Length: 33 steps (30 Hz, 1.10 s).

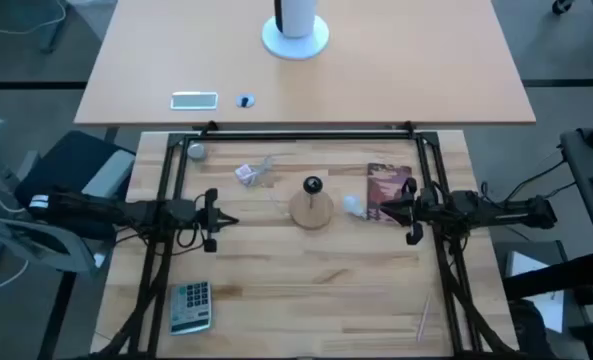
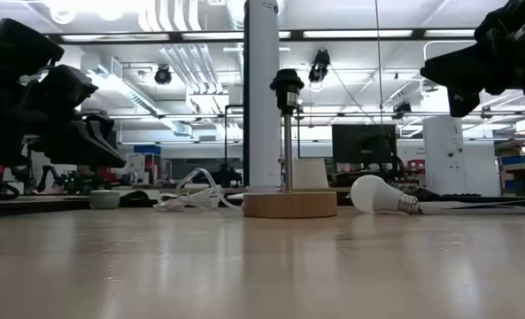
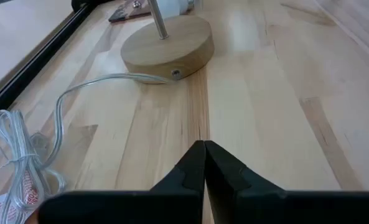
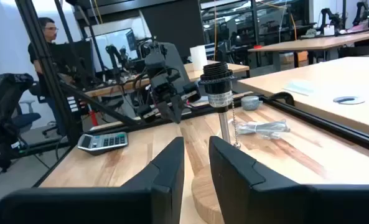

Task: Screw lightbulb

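The lightbulb [image 1: 353, 205], a small white globe with a silvery screw base, lies on its side on the table just right of the lamp stand; the low view [image 2: 377, 193] shows its base pointing right. The stand is a round wooden disc [image 1: 311, 210] with an upright rod and a black socket [image 2: 287, 89] on top. My left gripper [image 1: 234, 221] hovers left of the stand, shut and empty; its wrist view [image 3: 204, 149] shows the fingertips together. My right gripper [image 1: 374, 211] is right of the bulb, open a little and empty, and points at the socket [image 4: 196, 152].
A clear cord [image 3: 78, 93] runs from the disc to a bundle [image 1: 256, 172] at the far left. A small grey cup [image 1: 196, 151], a calculator [image 1: 190, 305] and a brown packet [image 1: 388, 185] lie on the table. Black frame rails [image 1: 166, 200] run along both sides.
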{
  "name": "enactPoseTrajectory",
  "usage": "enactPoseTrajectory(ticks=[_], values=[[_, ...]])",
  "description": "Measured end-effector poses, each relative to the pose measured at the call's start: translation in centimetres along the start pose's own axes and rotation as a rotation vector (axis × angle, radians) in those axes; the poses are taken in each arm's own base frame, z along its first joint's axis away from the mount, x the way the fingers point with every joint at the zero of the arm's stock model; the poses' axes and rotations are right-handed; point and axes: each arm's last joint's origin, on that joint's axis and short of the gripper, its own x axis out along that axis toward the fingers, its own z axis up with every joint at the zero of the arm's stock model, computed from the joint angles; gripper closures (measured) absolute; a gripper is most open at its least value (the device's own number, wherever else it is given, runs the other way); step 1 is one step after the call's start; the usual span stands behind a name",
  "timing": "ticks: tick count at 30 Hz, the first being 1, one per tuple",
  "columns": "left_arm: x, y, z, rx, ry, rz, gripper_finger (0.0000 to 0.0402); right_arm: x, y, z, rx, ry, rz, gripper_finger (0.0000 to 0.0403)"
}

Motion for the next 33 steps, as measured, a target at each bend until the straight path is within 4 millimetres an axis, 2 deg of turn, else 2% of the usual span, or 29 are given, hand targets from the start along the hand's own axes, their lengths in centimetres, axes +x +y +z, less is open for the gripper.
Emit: enactPoseTrajectory(ticks=[17, 33], values=[[0.00, 0.00, 0.00, 0.000, 0.000, 0.000, 0.0401, 0.00, 0.00, 0.00, 0.000, 0.000, 0.000, 0.0359], [0.00, 0.00, 0.00, 0.000, 0.000, 0.000, 0.0401, 0.00, 0.00, 0.00, 0.000, 0.000, 0.000, 0.0336]])
